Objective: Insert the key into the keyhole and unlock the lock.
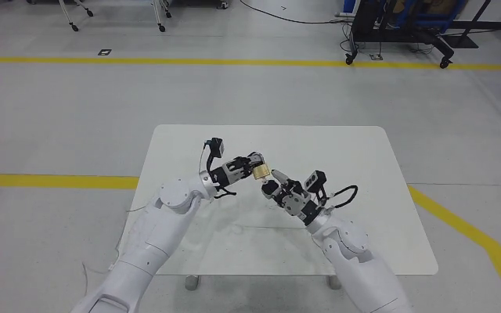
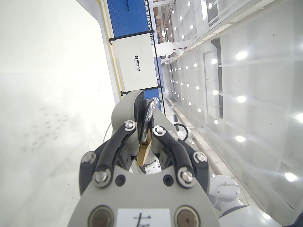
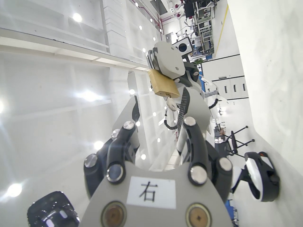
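Note:
A brass padlock (image 1: 261, 170) hangs in the air over the middle of the white table (image 1: 360, 164). My left gripper (image 1: 252, 167) is shut on its steel shackle (image 2: 149, 111), with the brass body (image 2: 143, 152) lying between the finger links. In the right wrist view the padlock (image 3: 163, 85) is just ahead of my right gripper (image 3: 160, 93), which is open. A small silver key (image 3: 171, 105) sticks out of the lock's end face, close to one right finger (image 3: 183, 105) and, as far as I can see, not pinched. My right gripper (image 1: 275, 186) sits just beside the lock.
The table's bare top stretches all around both arms, with rounded corners and its front edge (image 1: 313, 274) close to the robot. Yellow floor lines (image 1: 235, 61) and wheeled carts (image 1: 399, 35) lie well beyond the table.

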Available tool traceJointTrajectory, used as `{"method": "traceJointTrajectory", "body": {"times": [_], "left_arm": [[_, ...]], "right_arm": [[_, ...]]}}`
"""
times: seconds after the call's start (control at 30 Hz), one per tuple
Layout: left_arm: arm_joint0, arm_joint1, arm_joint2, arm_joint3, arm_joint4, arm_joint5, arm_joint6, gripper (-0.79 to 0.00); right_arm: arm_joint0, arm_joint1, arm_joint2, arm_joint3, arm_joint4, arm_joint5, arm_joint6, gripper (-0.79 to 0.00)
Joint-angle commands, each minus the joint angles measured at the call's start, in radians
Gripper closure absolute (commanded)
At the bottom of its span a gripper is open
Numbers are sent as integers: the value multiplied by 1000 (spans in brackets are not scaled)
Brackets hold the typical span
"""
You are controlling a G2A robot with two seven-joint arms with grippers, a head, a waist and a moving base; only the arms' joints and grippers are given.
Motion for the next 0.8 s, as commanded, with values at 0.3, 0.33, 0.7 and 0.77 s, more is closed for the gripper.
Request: {"method": "traceJointTrajectory", "body": {"times": [0.3, 0.33, 0.7, 0.77], "left_arm": [[-44, -4, 72, 22, 184, 94, -27, 0], [-48, -4, 83, 20, 213, 102, -23, 0], [-99, -19, 246, 19, 636, 290, 36, -28], [-109, -23, 268, 24, 676, 308, 28, -145]], "right_arm": [[-168, 41, 228, -240, -482, -125, -210, -785], [-183, 43, 245, -262, -519, -122, -230, -785], [-211, 45, 273, -301, -576, -106, -276, -785], [-211, 45, 273, -301, -576, -106, -276, -785]]}}
